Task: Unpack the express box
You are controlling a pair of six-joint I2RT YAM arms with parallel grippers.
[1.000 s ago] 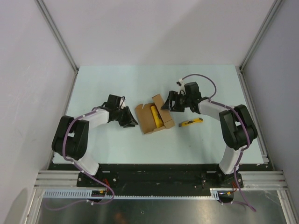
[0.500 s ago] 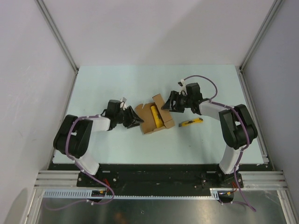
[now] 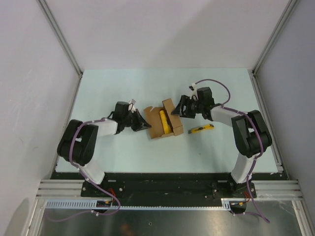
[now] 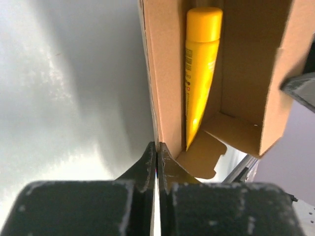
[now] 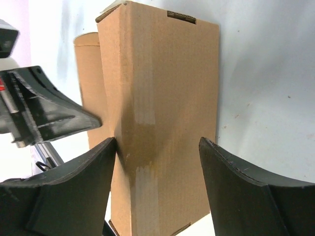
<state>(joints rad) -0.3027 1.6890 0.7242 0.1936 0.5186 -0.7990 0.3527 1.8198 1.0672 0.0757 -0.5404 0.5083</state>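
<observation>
The express box [image 3: 156, 124] is brown cardboard and lies open mid-table with a yellow tube [image 3: 165, 123] inside. My left gripper [image 3: 141, 123] is at the box's left side, shut on the thin edge of its left flap. In the left wrist view, the left gripper [image 4: 156, 147] pinches the cardboard wall [image 4: 165, 73] beside the yellow tube [image 4: 202, 64]. My right gripper [image 3: 180, 109] is open at the box's right side. In the right wrist view, the right gripper [image 5: 157, 147] straddles the box [image 5: 167, 113], one finger [image 5: 93, 167] touching it, the other apart.
A yellow-and-black utility knife [image 3: 202, 129] lies on the pale table [image 3: 162, 86] just right of the box, below my right arm. Aluminium posts and white walls close in the table on the left, right and back.
My left gripper slid right up to the box and closed on its left flap. The box's left flap is still folded out. The right gripper barely moved.
</observation>
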